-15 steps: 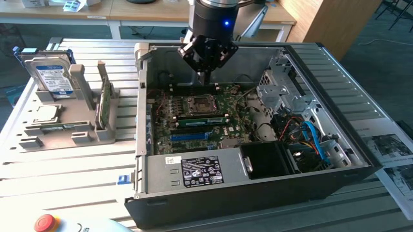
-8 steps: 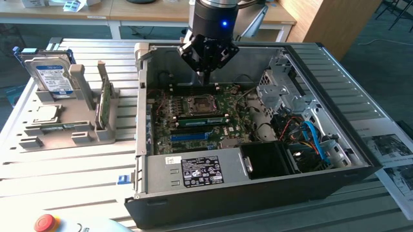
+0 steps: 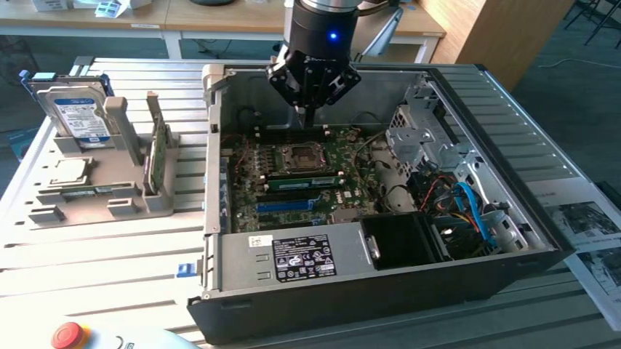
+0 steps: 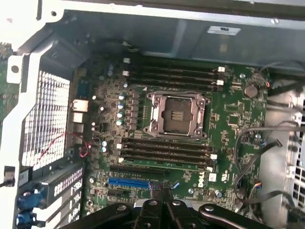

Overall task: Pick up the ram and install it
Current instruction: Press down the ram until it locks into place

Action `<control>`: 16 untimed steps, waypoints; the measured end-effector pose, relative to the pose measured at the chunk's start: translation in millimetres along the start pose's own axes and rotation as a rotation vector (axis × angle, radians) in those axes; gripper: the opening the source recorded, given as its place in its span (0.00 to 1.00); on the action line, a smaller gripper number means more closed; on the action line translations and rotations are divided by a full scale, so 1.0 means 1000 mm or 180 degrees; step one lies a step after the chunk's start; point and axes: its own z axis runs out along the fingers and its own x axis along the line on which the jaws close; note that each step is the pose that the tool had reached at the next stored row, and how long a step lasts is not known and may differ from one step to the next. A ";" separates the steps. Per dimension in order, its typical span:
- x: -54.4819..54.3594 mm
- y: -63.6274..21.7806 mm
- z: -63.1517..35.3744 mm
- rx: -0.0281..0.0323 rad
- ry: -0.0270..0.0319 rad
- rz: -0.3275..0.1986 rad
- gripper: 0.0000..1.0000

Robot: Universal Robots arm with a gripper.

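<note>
The ram point(image 3: 305, 180) is a long green stick lying in a motherboard slot just on the near side of the CPU socket point(image 3: 299, 156) inside the open computer case point(image 3: 291, 294). My gripper point(image 3: 304, 118) hangs above the far side of the socket, apart from the ram, fingers pressed together with nothing between them. In the wrist view the shut fingertips point(image 4: 160, 188) point down over the board near the blue slot point(image 4: 128, 182), with the socket point(image 4: 176, 116) and the dark memory slots point(image 4: 167, 150) beyond them.
A grey holder point(image 3: 97, 200) at the exterior view's left carries a second green stick point(image 3: 158, 156), a hard drive point(image 3: 80, 113) and a CPU chip point(image 3: 68, 171). Cables point(image 3: 466, 203) and a drive cage point(image 3: 427, 142) crowd the case's right side. A red stop button point(image 3: 70, 336) sits at the front.
</note>
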 end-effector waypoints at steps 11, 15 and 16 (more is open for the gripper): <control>0.000 0.0000 0.0000 -0.0001 -0.0013 0.0039 0.10; 0.000 0.0000 0.0001 0.0000 -0.0024 0.0038 0.10; 0.000 0.0000 0.0001 0.0000 -0.0025 0.0038 0.10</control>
